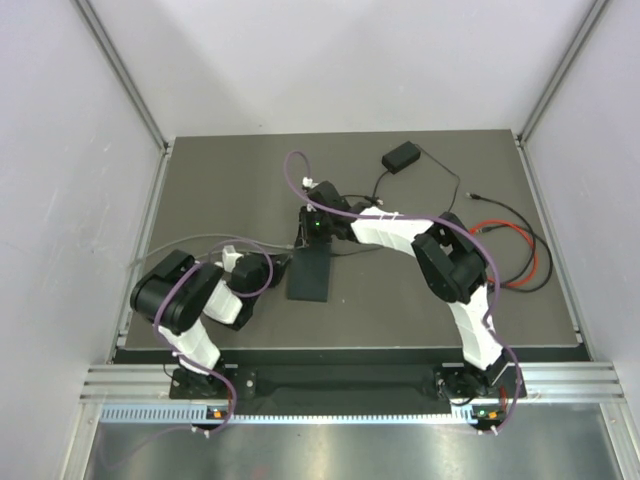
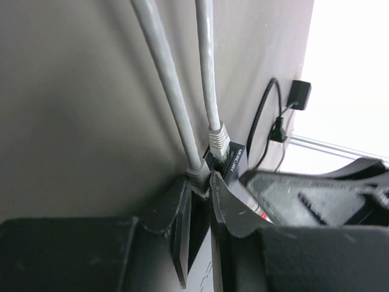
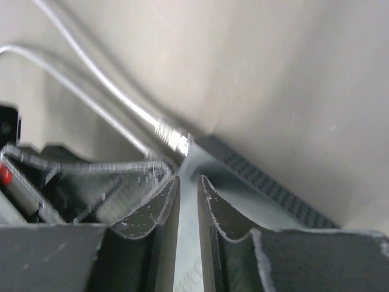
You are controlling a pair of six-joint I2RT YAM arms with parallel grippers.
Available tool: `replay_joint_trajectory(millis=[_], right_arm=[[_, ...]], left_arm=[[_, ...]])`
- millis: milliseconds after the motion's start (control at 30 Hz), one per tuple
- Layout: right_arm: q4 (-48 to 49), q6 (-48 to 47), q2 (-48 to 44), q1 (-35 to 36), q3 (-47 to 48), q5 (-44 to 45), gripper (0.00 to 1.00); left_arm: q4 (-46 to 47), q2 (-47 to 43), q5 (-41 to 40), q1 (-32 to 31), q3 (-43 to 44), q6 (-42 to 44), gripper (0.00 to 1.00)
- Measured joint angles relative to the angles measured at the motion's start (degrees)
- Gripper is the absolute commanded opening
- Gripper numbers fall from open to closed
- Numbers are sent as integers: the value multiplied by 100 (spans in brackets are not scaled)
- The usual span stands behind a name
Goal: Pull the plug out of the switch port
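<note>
The plug (image 2: 196,175) sits right at the tips of the left end effector (image 2: 200,184), pinched between its two fingers. Its long axis runs straight out from the fingers, and its grey cable (image 2: 167,79) trails away along the table (image 1: 420,300). Its nose points back toward the end effector and the switch (image 1: 308,280). Whether it is still seated in its port cannot be told. Just beside it, to the right of the fingers, a second grey plug (image 2: 217,139) is set into the switch's edge, lying parallel to the first. The right end effector (image 3: 187,180) hangs over the switch with its fingers drawn close, only a thin slit between them and nothing visible in it. Well beyond it lies a power brick (image 1: 401,157).
</note>
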Motion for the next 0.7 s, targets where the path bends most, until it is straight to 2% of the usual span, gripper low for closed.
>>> replay_joint_trajectory(millis=[100,267,433,700], right_arm=[[-269,-68,166,175,387,420,24],[-387,-249,273,420,632,946,24],[-472,-457,409,457,846,1132,9],[-85,-726,509,498,719,1106,1]], left_arm=[[667,286,-37,-4,-177,-66,0],[1298,605,-83,-33,-304,-76,0],[1117,470,-105,-33,-295,-24,0],[446,46,-278,-85,-258,13,0]])
